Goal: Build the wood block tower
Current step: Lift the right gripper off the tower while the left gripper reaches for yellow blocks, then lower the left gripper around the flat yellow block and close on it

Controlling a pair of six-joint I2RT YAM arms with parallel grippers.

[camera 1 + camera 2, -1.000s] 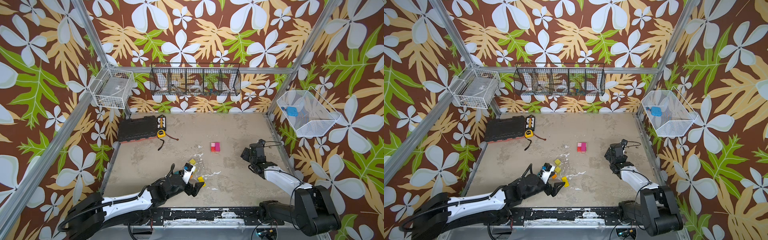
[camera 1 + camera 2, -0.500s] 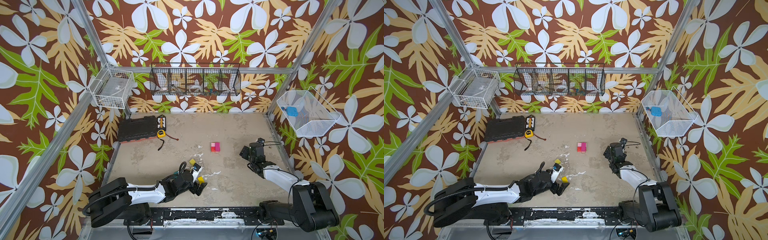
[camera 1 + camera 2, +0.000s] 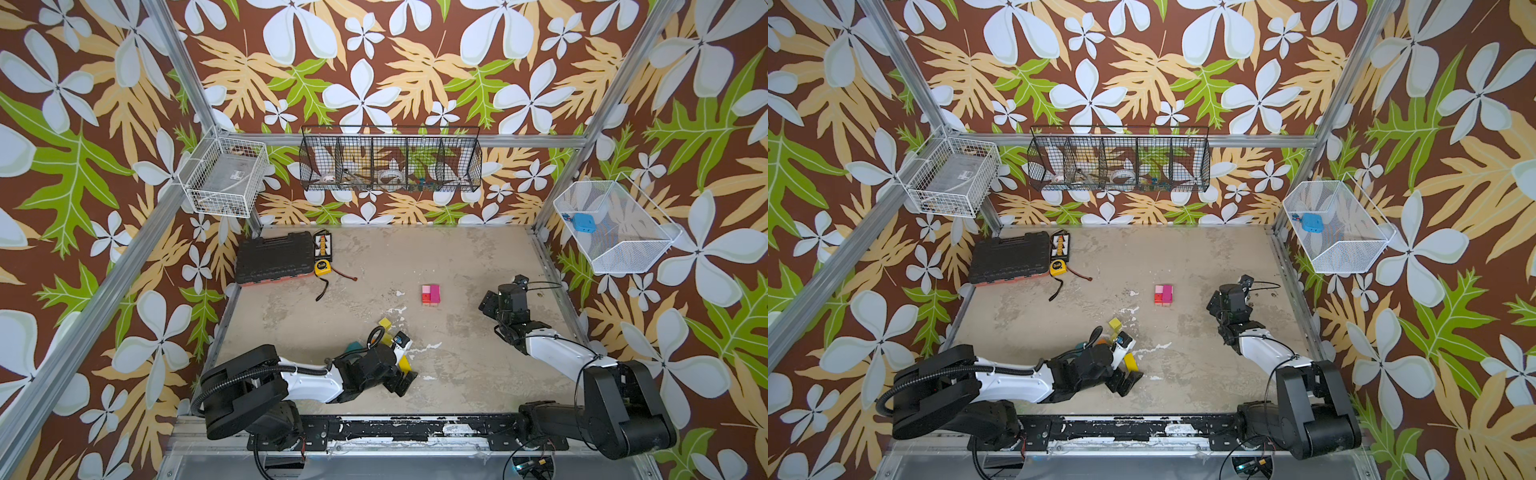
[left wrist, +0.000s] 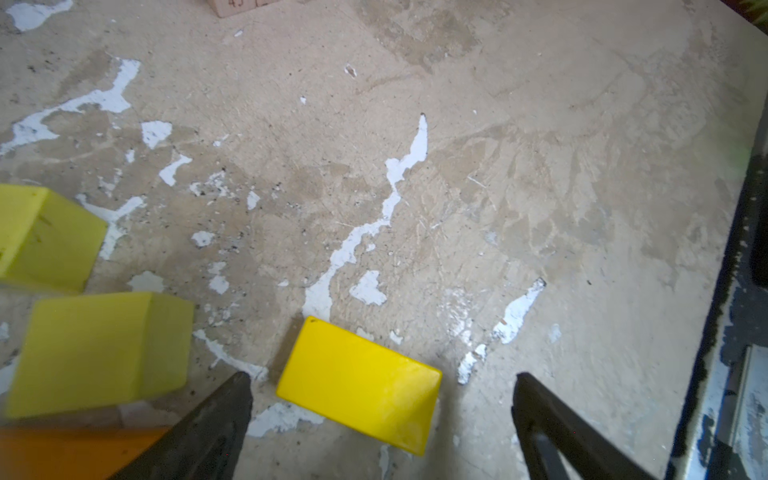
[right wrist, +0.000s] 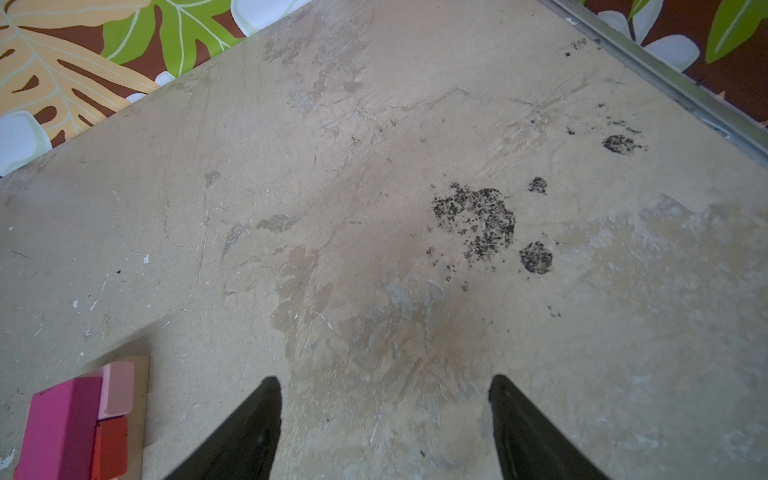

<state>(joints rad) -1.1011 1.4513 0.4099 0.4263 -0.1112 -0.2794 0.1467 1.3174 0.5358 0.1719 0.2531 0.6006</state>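
The tower (image 3: 430, 294) is a low stack at mid-table: pink, magenta and red bricks on a tan plank, also in the right wrist view (image 5: 79, 419). My left gripper (image 4: 381, 378) is open low over the near-left table, its fingers either side of a flat yellow brick (image 4: 359, 384) without touching it. Two yellow-green cubes (image 4: 99, 353) and an orange brick (image 4: 75, 453) lie just beside it. A teal piece (image 3: 354, 345) shows partly behind the left arm. My right gripper (image 5: 384, 379) is open over bare table, right of the tower in both top views.
A black tool case (image 3: 274, 257) and a yellow tape measure (image 3: 322, 267) with its strap lie at the back left. Wire baskets (image 3: 390, 160) hang on the walls. The black front rail (image 3: 395, 428) runs along the near edge.
The left gripper has come down and shifted slightly right and nearer, over the yellow brick. The right gripper has hardly moved.
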